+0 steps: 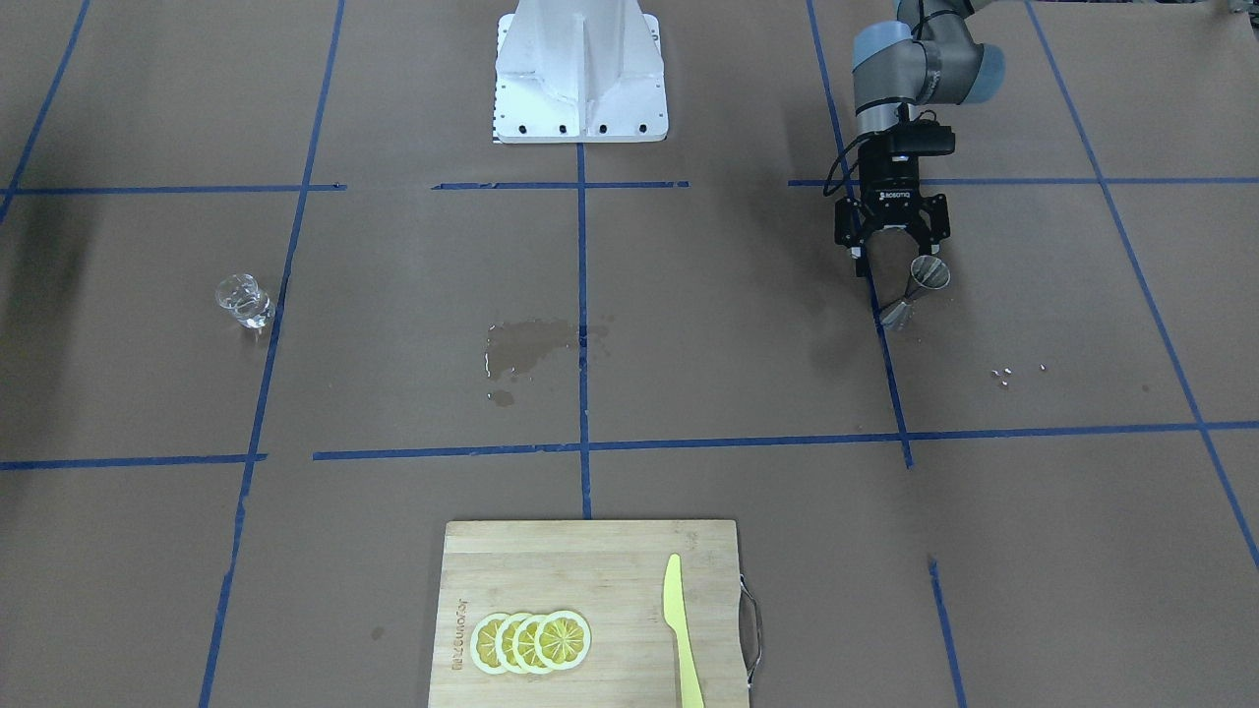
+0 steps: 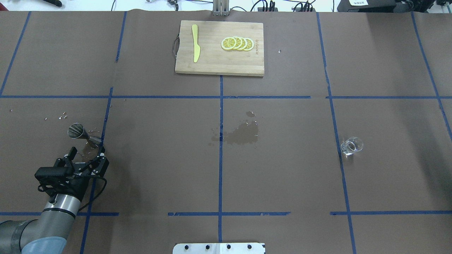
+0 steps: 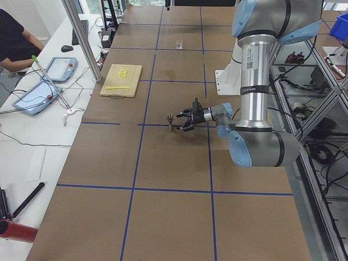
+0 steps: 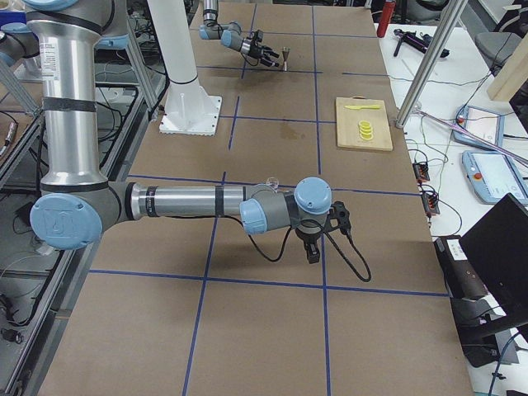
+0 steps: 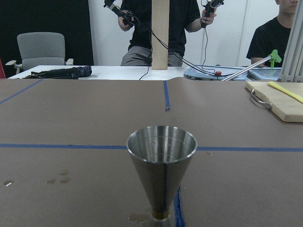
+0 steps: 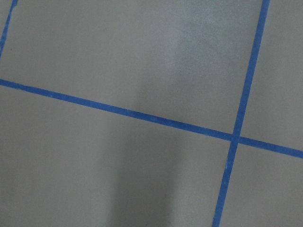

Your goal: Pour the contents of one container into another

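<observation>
**Left gripper at the jigger, glass far across the table**

Clock directions are read off the overhead view, with 12 at the far edge.

- Table (image 2: 159,158): brown paper with a blue tape grid.
- Right arm (image 4: 181,202): reaches low over the 3 o'clock half. Its right gripper (image 4: 313,252) points down at bare paper. It shows in 1 side view only, but the fingers are spread.
- Cutting board (image 2: 219,67): at 12 o'clock, carrying lemon slices (image 2: 237,43) and a yellow knife (image 2: 195,42).
- Wet patch (image 2: 242,135): dead centre.
- Left gripper (image 2: 87,152): at 9 o'clock, held low and level, fingers spread and pinching nothing.
- Jigger (image 2: 83,134): at 9 o'clock, upright on a tape line, just beyond the left fingertips toward 12. It is not between the fingers and no contact is visible. The wrist view shows its open mouth (image 5: 162,142).
- Glass cup (image 2: 351,145): at 3 o'clock, standing alone and well apart from the jigger. Its contents are unreadable.
- Droplets (image 5: 57,179): a few on the paper beside the jigger.

Risks, as I judge them:
1. The jigger stands on a narrow foot. An off-centre closing finger could knock it over.
2. The 2 vessels must still be brought together, and a smooth glass could slip in a light pinch.
3. The jigger mouth is small, so a fast tilt could overshoot it and add to the spill.
</observation>
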Robot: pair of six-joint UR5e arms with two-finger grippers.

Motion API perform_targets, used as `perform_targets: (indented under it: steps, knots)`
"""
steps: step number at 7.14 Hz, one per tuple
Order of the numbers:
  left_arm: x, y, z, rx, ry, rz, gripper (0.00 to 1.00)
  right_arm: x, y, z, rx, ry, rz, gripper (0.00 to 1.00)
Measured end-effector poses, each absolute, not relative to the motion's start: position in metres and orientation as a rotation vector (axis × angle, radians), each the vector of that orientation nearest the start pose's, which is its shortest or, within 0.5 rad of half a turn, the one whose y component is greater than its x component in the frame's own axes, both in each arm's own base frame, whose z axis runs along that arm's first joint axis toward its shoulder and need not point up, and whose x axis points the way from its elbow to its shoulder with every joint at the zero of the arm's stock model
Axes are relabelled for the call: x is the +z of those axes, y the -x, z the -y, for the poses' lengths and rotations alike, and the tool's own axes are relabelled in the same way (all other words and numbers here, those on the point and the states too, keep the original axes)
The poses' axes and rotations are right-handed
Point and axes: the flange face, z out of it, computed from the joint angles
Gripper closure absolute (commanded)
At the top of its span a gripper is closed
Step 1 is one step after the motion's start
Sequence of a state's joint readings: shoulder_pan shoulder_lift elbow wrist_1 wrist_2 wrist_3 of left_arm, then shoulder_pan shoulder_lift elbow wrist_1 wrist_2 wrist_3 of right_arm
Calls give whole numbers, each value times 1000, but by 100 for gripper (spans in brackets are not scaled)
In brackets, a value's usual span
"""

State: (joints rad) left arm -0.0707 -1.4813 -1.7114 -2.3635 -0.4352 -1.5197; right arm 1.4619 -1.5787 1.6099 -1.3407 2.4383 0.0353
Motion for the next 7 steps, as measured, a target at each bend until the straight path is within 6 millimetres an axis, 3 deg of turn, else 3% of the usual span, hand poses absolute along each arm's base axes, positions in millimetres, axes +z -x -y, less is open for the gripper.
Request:
perform_targets:
  steps: [3,7]
  knots:
    - [532,-428,274,-511,-1131,-633,11,608,-3,505,-185,-189,877,0]
    - [541,-425,283,-522,-1139,-613,26,605,-3,505,-187,-195,876,0]
